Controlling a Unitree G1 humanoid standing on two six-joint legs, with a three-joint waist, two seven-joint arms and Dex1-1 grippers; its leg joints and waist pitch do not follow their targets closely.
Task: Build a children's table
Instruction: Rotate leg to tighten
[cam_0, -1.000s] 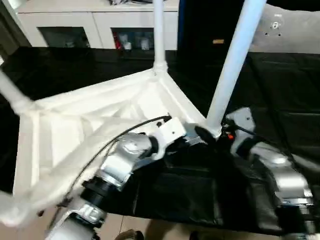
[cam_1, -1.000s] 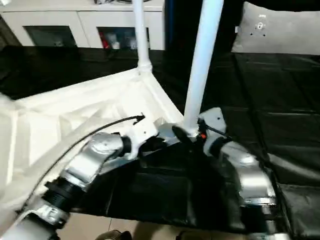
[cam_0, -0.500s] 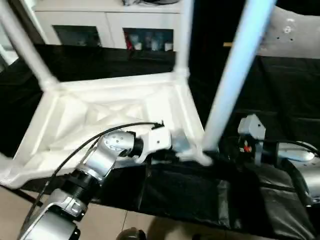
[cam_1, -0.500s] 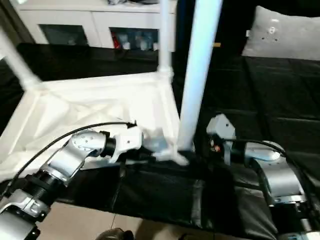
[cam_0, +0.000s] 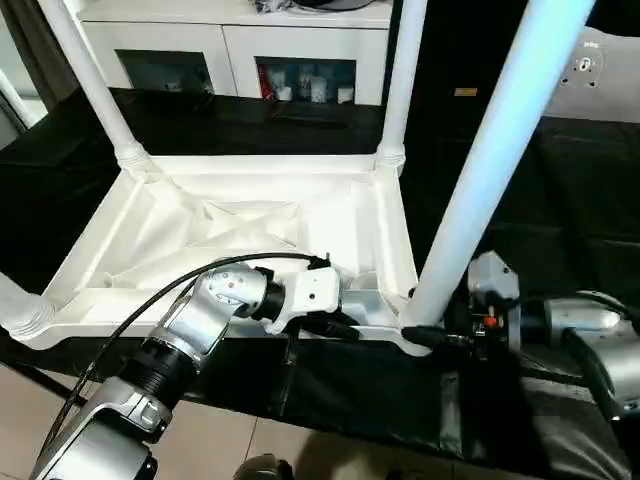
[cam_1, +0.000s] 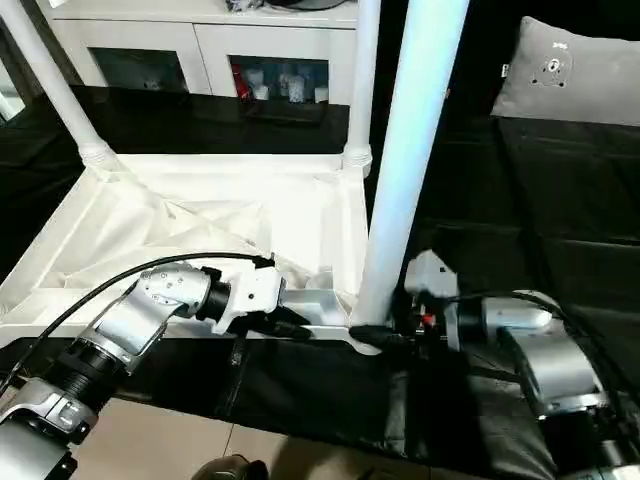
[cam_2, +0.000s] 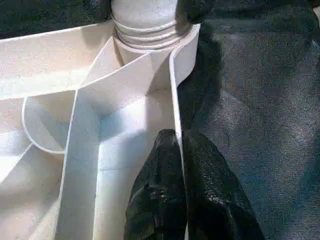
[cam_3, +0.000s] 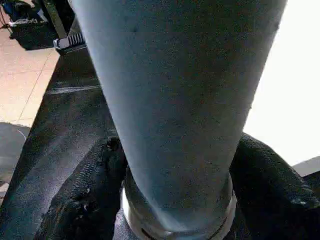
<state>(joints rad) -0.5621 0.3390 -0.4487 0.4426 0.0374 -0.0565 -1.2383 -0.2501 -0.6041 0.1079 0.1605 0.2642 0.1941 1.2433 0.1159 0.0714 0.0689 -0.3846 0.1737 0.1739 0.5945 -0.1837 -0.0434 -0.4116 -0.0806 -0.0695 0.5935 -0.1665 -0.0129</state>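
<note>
The children's table (cam_0: 250, 215) lies upside down on the black worktable (cam_0: 560, 200), white, with its ribbed underside up. Four legs stand up from its corners, among them the near right leg (cam_0: 490, 160). The near left corner socket (cam_0: 20, 315) shows at the picture's edge. My left gripper (cam_0: 345, 325) is at the near edge, shut on the table's thin rim wall (cam_2: 175, 85). My right gripper (cam_0: 425, 338) sits at the foot of the near right leg, one black finger (cam_3: 75, 200) on each side of it, pressed against the tube.
A white cabinet (cam_0: 230, 50) with glass doors stands behind the worktable. A grey cushion (cam_1: 570, 75) lies at the far right. The worktable's near edge drops to a tiled floor (cam_0: 200, 440) just below my arms.
The camera has swung, so the whole scene shifted. My right gripper has come up to the near right leg and its fingers have closed in on the foot. The left keeps its hold.
</note>
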